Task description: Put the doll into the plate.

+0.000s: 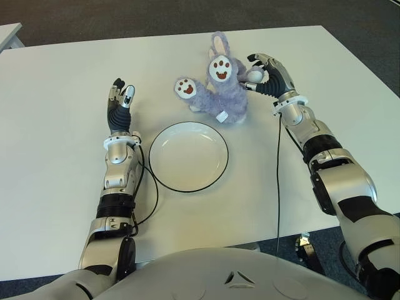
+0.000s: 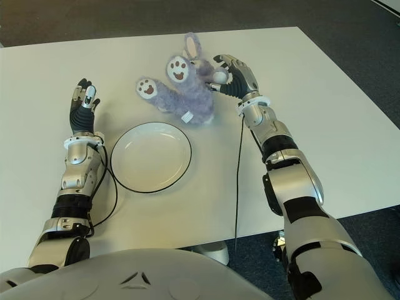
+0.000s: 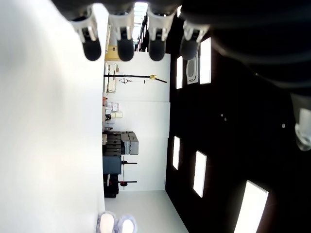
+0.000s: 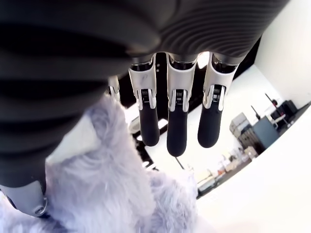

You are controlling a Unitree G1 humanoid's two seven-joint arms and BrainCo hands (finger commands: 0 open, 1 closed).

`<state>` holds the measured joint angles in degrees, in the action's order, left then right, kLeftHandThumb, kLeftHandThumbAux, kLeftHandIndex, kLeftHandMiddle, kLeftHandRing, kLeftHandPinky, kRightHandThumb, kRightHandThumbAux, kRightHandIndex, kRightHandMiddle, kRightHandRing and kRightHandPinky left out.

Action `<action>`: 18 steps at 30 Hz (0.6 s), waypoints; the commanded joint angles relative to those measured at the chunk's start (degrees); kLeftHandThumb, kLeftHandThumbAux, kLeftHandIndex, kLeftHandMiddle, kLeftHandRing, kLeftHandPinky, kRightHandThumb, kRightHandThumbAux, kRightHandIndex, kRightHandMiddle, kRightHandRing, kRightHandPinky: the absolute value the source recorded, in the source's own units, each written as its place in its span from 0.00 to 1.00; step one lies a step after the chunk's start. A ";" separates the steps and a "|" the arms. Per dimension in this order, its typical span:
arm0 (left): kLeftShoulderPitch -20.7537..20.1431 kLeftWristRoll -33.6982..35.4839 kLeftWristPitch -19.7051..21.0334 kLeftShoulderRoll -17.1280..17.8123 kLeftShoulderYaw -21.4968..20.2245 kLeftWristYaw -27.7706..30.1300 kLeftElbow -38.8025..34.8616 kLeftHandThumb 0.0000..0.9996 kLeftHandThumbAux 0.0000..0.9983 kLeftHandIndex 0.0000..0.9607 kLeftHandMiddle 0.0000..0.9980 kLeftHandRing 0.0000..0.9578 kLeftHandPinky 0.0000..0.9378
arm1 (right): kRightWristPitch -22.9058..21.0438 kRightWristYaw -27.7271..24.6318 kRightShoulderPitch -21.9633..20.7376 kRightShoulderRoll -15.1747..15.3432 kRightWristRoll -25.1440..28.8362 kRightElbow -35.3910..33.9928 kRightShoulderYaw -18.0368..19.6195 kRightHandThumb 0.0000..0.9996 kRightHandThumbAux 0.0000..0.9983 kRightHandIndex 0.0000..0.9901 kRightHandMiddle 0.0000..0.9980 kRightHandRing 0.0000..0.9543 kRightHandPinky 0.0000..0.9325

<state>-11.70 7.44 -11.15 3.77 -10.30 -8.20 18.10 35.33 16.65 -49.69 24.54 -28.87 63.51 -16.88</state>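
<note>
A fluffy purple rabbit doll [image 1: 219, 94] with white paw soles lies on the white table [image 1: 56, 125], just behind the plate. The white plate [image 1: 187, 156] with a dark rim sits between my arms and holds nothing. My right hand [image 1: 259, 74] is against the doll's right side. Its fingers [image 4: 177, 126] are loosely spread over the fur [image 4: 107, 194], not closed on it. A small white part of the doll shows between thumb and fingers. My left hand [image 1: 120, 97] is left of the plate, with its fingers [image 3: 124, 46] extended and holding nothing.
A thin black cable [image 1: 279, 187] hangs along my right forearm, and another loops beside my left forearm near the plate's left rim. The table's right edge and the dark floor lie beyond my right arm. Another table's corner [image 1: 9, 31] shows at the far left.
</note>
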 commanded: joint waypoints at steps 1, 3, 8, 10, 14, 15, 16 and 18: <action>5.66 -0.07 0.56 -1.90 -0.07 0.60 2.48 0.00 0.39 0.00 0.03 0.01 0.00 | -0.46 -1.13 1.45 -1.26 0.87 0.10 0.43 0.20 0.58 0.19 0.24 0.29 0.33; 5.49 -0.05 0.53 -1.81 -0.11 0.65 2.71 0.00 0.39 0.00 0.03 0.01 0.00 | -0.42 -1.56 1.79 -1.93 1.37 0.34 0.72 0.22 0.59 0.19 0.24 0.30 0.34; 5.41 -0.07 0.51 -1.79 -0.13 0.60 2.84 0.00 0.39 0.00 0.03 0.01 0.00 | 0.13 -2.38 2.57 -3.04 2.44 0.59 1.33 0.24 0.60 0.20 0.25 0.31 0.34; 5.40 -0.04 0.57 -1.80 -0.14 0.59 2.84 0.00 0.39 0.00 0.03 0.01 0.00 | 0.50 -2.52 2.88 -3.49 2.71 0.63 1.45 0.24 0.61 0.20 0.26 0.31 0.34; 5.40 0.00 0.63 -1.81 -0.15 0.61 2.85 0.00 0.39 0.00 0.03 0.01 0.00 | 0.86 -2.28 3.30 -4.32 2.98 0.61 1.62 0.24 0.61 0.20 0.26 0.32 0.34; 5.34 0.03 0.61 -1.76 -0.19 0.64 2.97 0.00 0.39 0.00 0.02 0.01 0.00 | 0.91 -2.13 3.37 -4.65 3.02 0.68 1.68 0.27 0.62 0.20 0.26 0.32 0.35; 5.29 0.05 0.58 -1.74 -0.22 0.67 3.05 0.00 0.39 0.00 0.02 0.01 0.00 | 0.98 -2.07 3.42 -5.05 3.19 0.80 1.85 0.27 0.62 0.20 0.26 0.32 0.35; 5.25 0.06 0.52 -1.71 -0.24 0.70 3.14 0.00 0.38 0.00 0.02 0.01 0.00 | 1.01 -2.02 3.46 -5.53 3.34 0.97 2.09 0.30 0.63 0.19 0.25 0.31 0.34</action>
<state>-11.74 7.45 -11.15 3.86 -10.37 -8.20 18.47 36.09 14.94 -47.48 20.56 -26.29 63.62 -14.91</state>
